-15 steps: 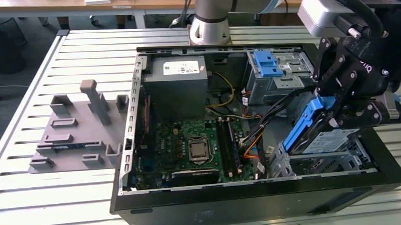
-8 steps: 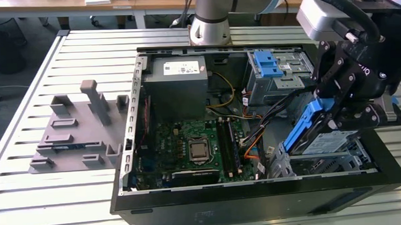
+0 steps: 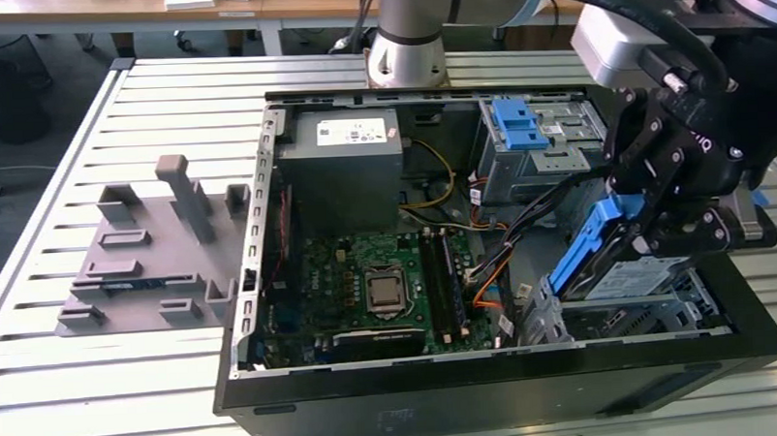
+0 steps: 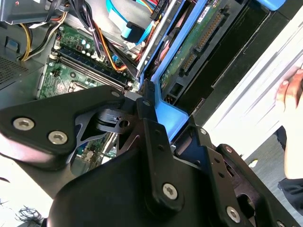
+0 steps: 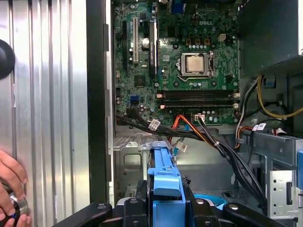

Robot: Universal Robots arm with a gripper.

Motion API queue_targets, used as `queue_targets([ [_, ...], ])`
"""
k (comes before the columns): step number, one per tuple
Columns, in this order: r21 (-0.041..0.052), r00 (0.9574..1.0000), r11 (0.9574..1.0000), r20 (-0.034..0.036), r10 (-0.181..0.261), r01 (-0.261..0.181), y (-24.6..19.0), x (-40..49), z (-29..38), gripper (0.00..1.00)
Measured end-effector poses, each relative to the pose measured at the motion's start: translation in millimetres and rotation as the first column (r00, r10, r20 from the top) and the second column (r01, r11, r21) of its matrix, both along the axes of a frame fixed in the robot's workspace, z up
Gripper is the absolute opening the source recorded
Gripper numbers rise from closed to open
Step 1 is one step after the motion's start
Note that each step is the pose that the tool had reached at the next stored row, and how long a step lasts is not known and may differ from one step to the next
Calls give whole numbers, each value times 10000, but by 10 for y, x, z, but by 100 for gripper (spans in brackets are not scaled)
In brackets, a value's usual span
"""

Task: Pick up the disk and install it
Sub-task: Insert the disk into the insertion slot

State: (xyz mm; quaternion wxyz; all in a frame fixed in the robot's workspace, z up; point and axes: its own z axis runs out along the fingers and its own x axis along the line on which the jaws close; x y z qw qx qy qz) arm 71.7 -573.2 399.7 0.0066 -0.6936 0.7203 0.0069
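Item: disk (image 3: 630, 279), blue-framed, tilted. The hand (image 3: 659, 236) grips it closed by the frame; it hangs beneath the hand, over the drive cage (image 3: 625, 318). Handling, judged: level to cage rails, avoid cables (image 3: 534, 221) alongside.

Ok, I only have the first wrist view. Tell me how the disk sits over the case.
Observer: In the exterior view the gripper holds the disk tilted over the metal drive cage, at the corner of the case on the exterior view's right.
Operator: Give me its underside.
Observer: The second wrist view shows its green circuit board, connector exposed.
Operator: Say what's beside the case.
Observer: A grey fixture stands on the slatted table at the exterior view's left of the case.
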Motion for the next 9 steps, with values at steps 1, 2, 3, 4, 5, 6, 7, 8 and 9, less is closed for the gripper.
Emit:
queue_targets([
  [1, 0, 10000, 10000, 0, 0, 0, 0, 0, -5, 36],
  [2, 0, 10000, 10000, 0, 0, 0, 0, 0, -10, 36],
  [3, 0, 10000, 10000, 0, 0, 0, 0, 0, -15, 36],
  [4, 0, 10000, 10000, 0, 0, 0, 0, 0, -20, 36],
  [5, 0, 10000, 10000, 0, 0, 0, 0, 0, -25, 36],
  [6, 0, 10000, 10000, 0, -1, 1, 0, 0, -30, 36],
  [7, 1, 10000, 10000, 0, -1, 1, 0, 0, -36, 36],
  [8, 0, 10000, 10000, 0, -1, 1, 0, 0, -41, 36],
  [9, 1, 10000, 10000, 0, -1, 1, 0, 0, -46, 36],
])
